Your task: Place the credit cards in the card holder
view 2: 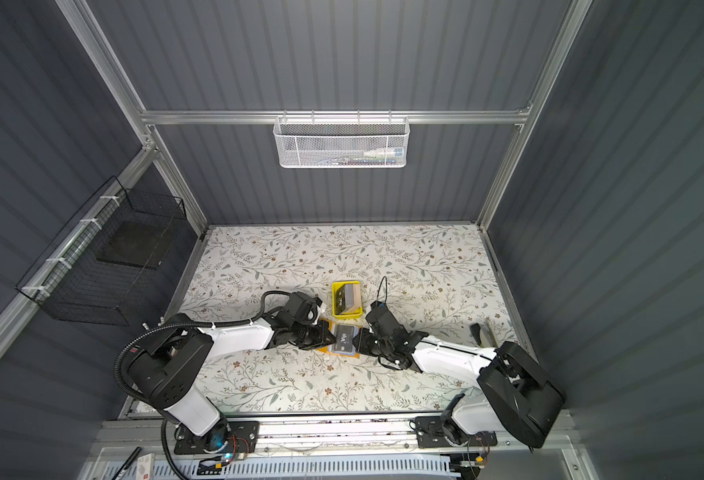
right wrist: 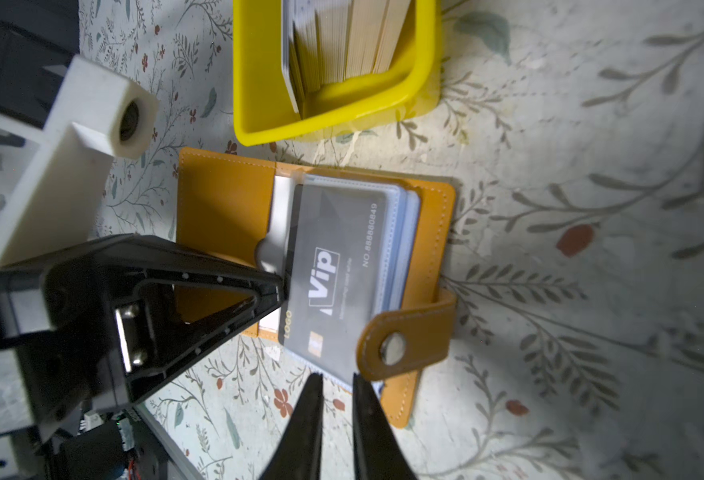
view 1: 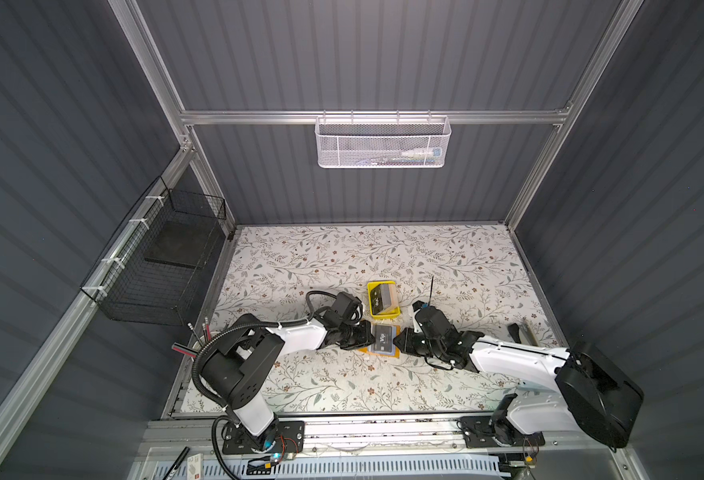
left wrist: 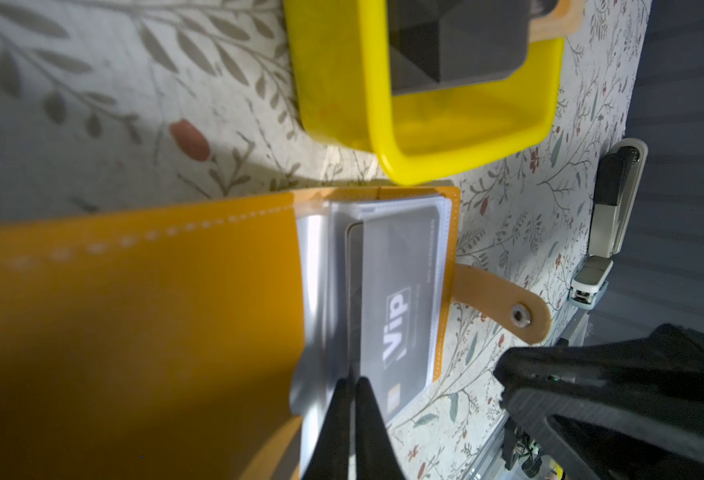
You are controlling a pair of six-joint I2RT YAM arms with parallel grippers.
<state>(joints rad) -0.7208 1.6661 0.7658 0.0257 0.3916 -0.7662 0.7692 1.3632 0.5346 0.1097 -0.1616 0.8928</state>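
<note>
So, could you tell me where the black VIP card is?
The card sits mid-table in both top views, partly inside the open card holder, beside the yellow tray.

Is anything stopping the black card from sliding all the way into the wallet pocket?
Nothing that I can see. The black card is mostly inside the clear pocket of the wallet already, with the shut left gripper at its outer edge.

It's tight in the middle — my left gripper (view 1: pixel 369 337) and right gripper (view 1: pixel 398 339) face each other across the open card holder (right wrist: pixel 435 232), with the yellow tray (view 1: pixel 384 315) just behind it. Toward the near edge the table (view 1: pixel 342 386) lies bare; a stapler (view 1: pixel 526 334) sits far right.
</note>
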